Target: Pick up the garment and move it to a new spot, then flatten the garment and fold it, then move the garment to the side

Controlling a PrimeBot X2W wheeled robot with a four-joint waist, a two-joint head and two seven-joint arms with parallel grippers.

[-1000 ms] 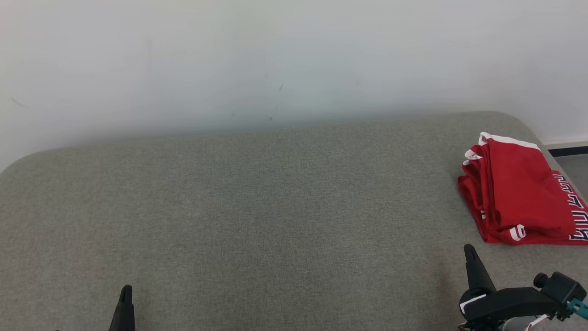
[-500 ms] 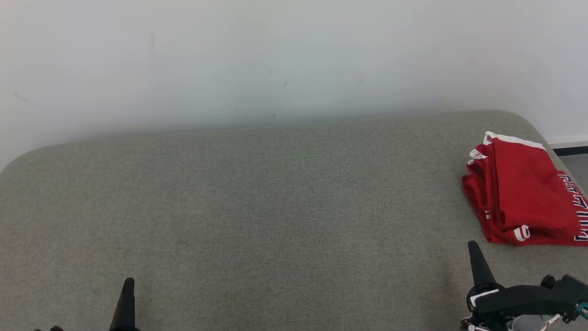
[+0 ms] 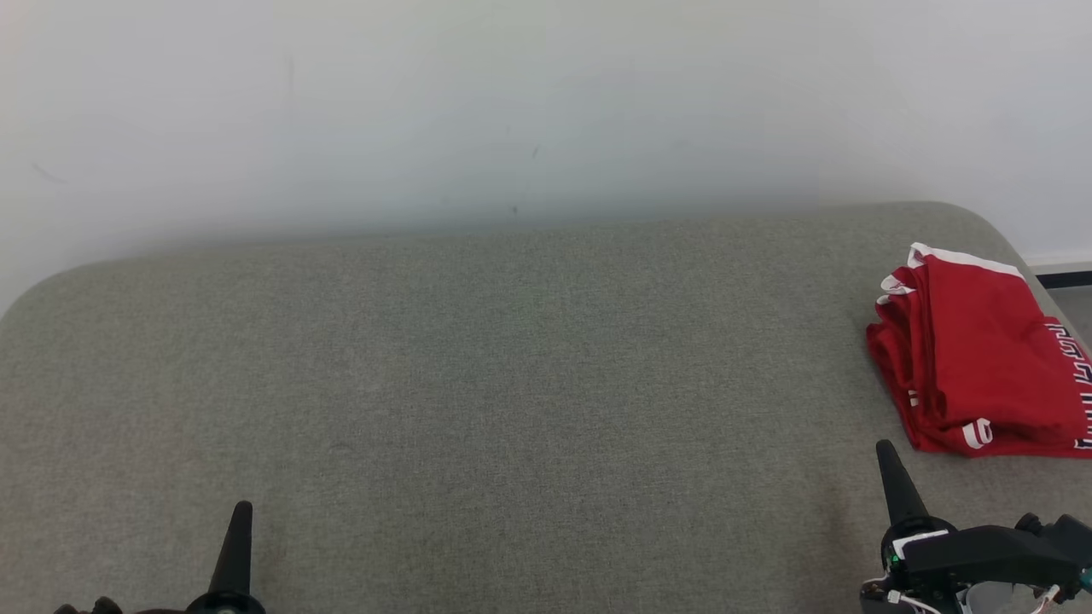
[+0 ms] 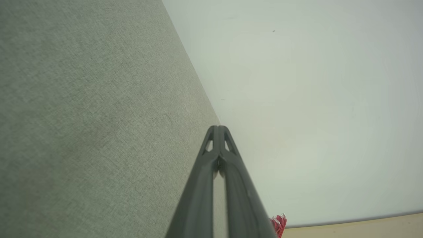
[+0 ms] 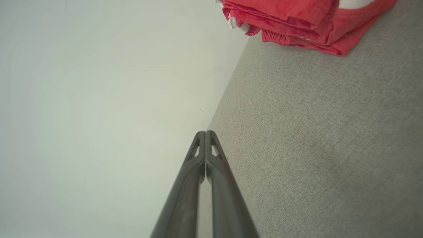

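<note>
The garment (image 3: 981, 358) is red with white trim and dark lettering, folded into a compact stack at the right end of the grey upholstered surface (image 3: 512, 384). In the right wrist view the garment (image 5: 297, 19) lies at the top, well beyond the fingertips. My right gripper (image 3: 885, 452) sits at the lower right, shut and empty, a short way in front of the garment and apart from it; its tips meet (image 5: 205, 133). My left gripper (image 3: 242, 509) is at the lower left, shut with nothing in it (image 4: 218, 127). A sliver of the garment (image 4: 279, 223) shows far off.
A pale wall (image 3: 512, 111) rises behind the surface. The surface's rounded right end drops to a floor with a dark baseboard (image 3: 1062, 279) just beyond the garment.
The whole head picture has shifted a little, so the camera moved. Both grippers sit slightly higher in view. The garment lies as before.
</note>
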